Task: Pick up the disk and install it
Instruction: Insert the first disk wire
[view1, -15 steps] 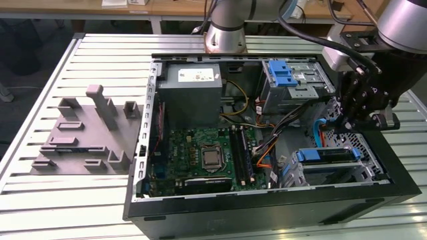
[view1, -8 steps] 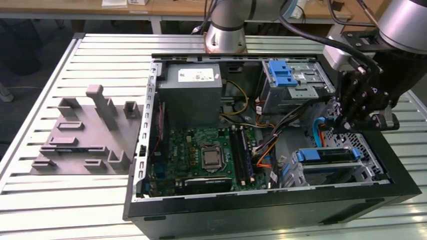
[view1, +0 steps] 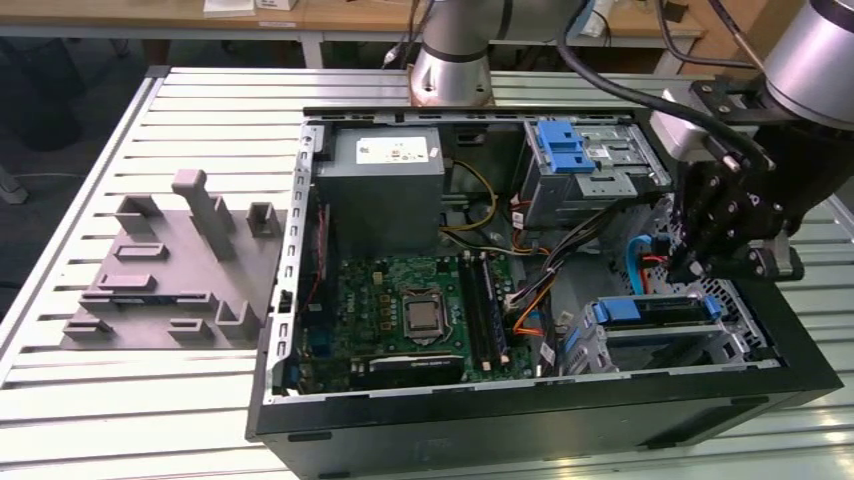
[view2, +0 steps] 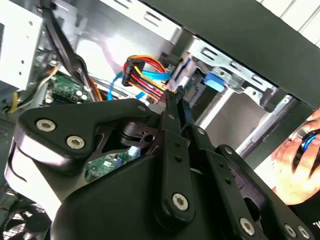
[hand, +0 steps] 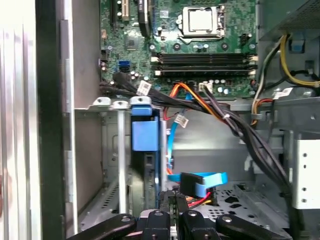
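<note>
The open black computer case lay on its side on a table of ribbed silver metal slats, with wooden benches behind it at the back of the room. Well off from the gripper, on the far side of the case, sat a grey moulded fixture with blocky posts and slots. The gripper was matte black with bolted linkage arms, hanging inside the case at the drive end; its fingers were pressed together, with nothing visible between them. Just below and beside it stood the drive cage, bare stamped steel, with the disk already seated in a slot, on edge, blue plastic carrier tab facing out. A flat blue data cable and a red-yellow-orange power bundle ran close to the fingertips. Further off lay the green motherboard with its square CPU socket, and the grey metal power supply box with a white sticker, print too small to read. A person's hand showed at the edge of the second wrist view, outside the case.
</note>
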